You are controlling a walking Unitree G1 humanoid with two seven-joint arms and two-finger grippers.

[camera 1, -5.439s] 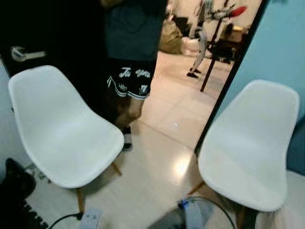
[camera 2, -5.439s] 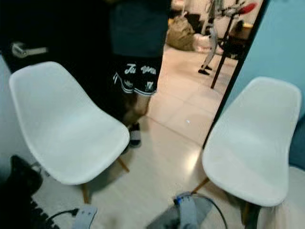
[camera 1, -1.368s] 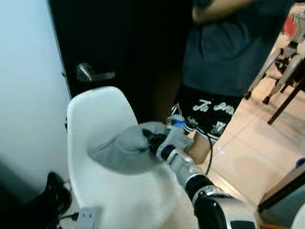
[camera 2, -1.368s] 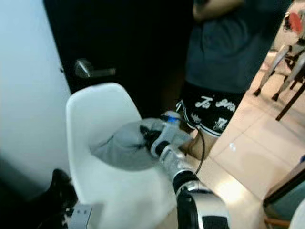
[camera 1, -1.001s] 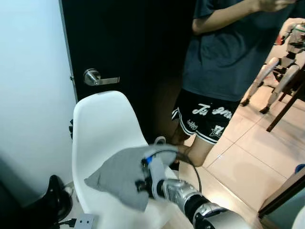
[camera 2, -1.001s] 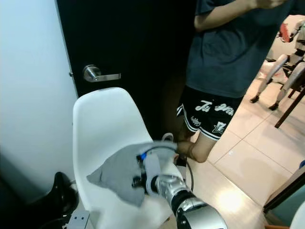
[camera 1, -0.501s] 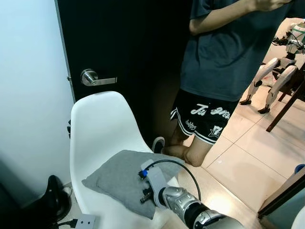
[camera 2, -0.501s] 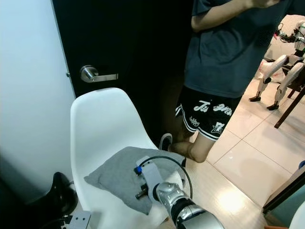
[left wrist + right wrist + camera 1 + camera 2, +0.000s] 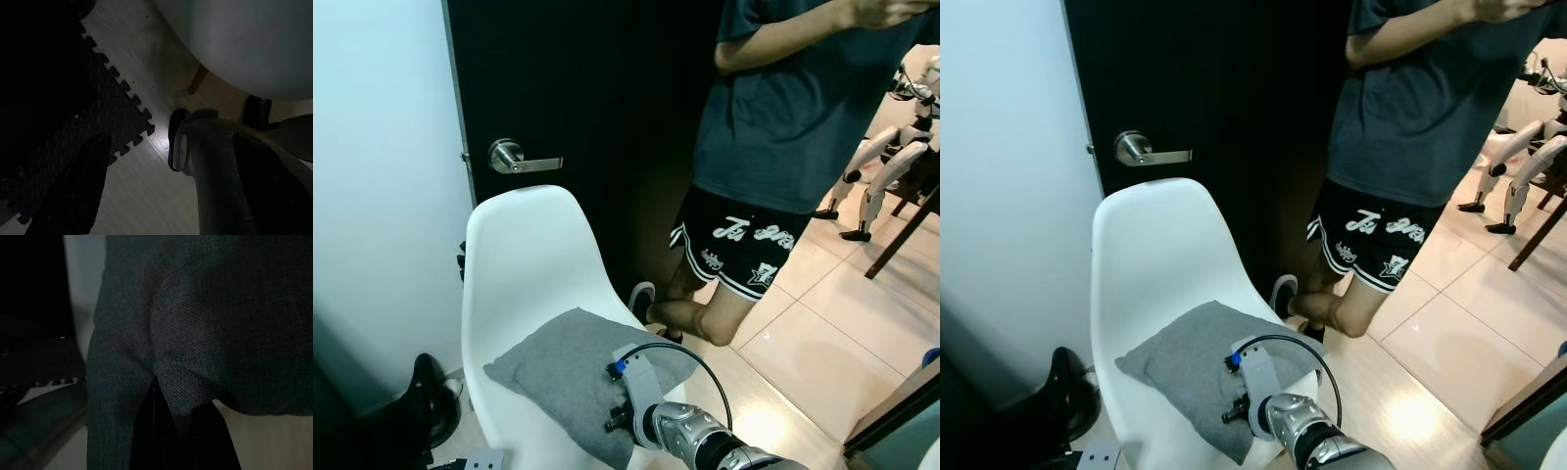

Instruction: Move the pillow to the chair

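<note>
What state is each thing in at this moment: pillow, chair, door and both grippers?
pillow: tilted on the seat, its near end held up.
chair: upright, holding the pillow.
door: handle level; whether latched cannot be told.
right gripper: pinched on the pillow's fabric.
left gripper: hanging idle near the floor.

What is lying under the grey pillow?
The pillow lies on the white chair seat. The right pincer pinches its near edge; the seat beneath is covered.

The pillow [image 9: 563, 374] lies on the chair [image 9: 524, 284] seat, a person [image 9: 773, 147] standing to its right, a door [image 9: 578, 108] behind
</note>
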